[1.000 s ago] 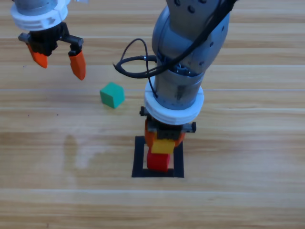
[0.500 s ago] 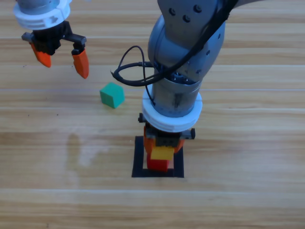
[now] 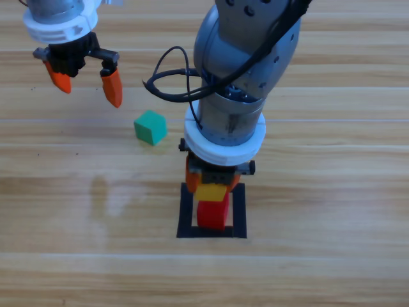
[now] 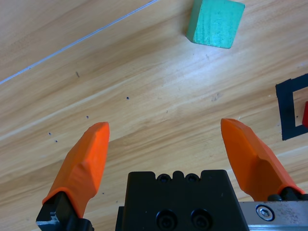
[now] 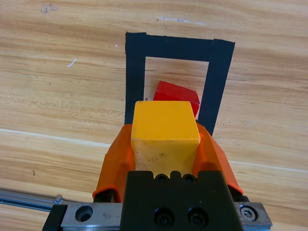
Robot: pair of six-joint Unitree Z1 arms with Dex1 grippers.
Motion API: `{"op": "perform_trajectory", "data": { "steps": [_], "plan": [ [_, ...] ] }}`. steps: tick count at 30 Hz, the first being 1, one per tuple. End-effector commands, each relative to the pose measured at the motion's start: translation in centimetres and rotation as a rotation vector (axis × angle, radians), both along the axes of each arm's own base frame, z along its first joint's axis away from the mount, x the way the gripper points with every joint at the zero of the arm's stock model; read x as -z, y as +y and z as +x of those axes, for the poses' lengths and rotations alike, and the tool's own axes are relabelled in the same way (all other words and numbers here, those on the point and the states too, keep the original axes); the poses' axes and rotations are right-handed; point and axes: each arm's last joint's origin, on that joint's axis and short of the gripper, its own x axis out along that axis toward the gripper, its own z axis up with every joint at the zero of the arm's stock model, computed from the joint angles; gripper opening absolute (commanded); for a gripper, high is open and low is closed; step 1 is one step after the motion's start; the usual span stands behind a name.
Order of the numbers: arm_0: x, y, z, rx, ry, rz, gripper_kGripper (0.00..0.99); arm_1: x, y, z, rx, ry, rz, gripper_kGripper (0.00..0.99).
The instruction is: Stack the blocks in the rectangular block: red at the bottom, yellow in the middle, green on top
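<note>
The red cube sits inside the black tape rectangle, seen in the right wrist view as the red cube within the rectangle. My right gripper is shut on the yellow cube, holding it just above the red cube's near edge; the yellow cube fills the jaws of the right gripper. The teal-green cube lies on bare wood left of the rectangle. My left gripper hangs open at upper left, above the green cube, nothing between its jaws.
The right arm's grey body and black cable tower over the table's middle, close to the green cube. A corner of the tape rectangle shows at the left wrist view's right edge.
The right gripper has shifted slightly left and up with the yellow cube, exposing more of the red cube. The left gripper drifted a little to the right.
</note>
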Motion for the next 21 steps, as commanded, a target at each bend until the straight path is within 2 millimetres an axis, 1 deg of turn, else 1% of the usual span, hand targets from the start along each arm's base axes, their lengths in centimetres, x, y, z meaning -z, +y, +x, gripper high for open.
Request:
{"op": "perform_trajectory", "data": {
  "steps": [1, 13, 17, 21],
  "plan": [
    [2.6, -0.8, 1.1, 0.001, 0.045, 0.004, 0.988, 3.3, 1.2, -0.6, -0.026, 0.001, -0.066, 0.035],
    [3.2, -1.0, 1.5, 0.001, 0.053, 0.000, 0.986, 3.9, 0.8, -1.0, -0.030, 0.036, -0.085, 0.035],
    [3.5, -1.1, 1.6, 0.003, 0.059, 0.001, 0.986, 4.4, 0.8, -1.1, -0.033, 0.052, -0.085, 0.035],
    [4.0, -1.2, 1.8, 0.003, 0.065, 0.002, 0.986, 4.4, 1.0, -1.4, -0.040, 0.056, -0.081, 0.035]
  ]
}}
